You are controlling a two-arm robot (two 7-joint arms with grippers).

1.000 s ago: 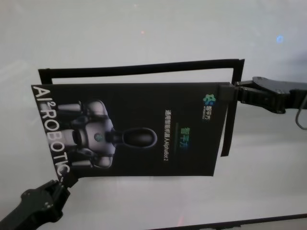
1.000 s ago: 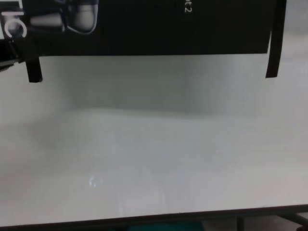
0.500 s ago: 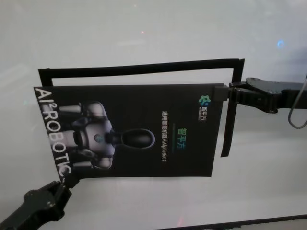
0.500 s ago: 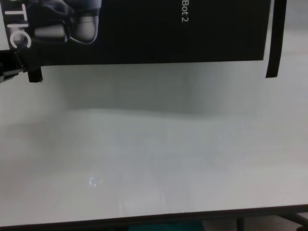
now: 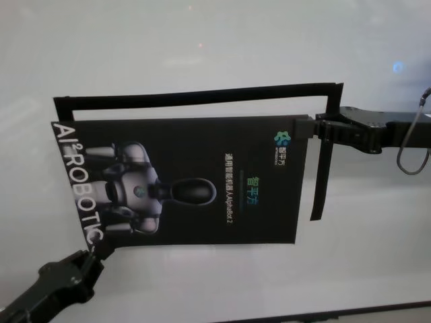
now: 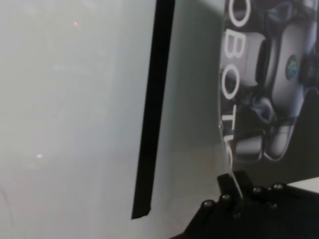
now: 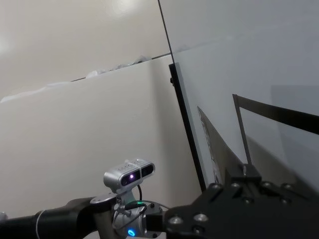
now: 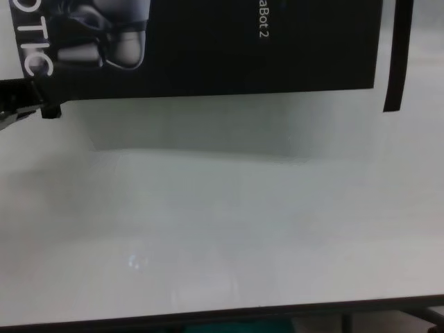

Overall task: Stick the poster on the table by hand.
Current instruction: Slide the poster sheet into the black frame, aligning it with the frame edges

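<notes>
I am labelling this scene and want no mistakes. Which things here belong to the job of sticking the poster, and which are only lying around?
Part of the job:
- poster, held at two opposite corners
- left gripper, shut on its near corner
- right gripper, shut on its far corner
- table

Just there:
- narrow black strips framing the spot on the table

The poster (image 5: 192, 182) is held above the white counter (image 5: 202, 40) by two corners: the near-left by the left pincer (image 5: 91, 254), the far-right by the right pincer (image 5: 315, 126).
</notes>
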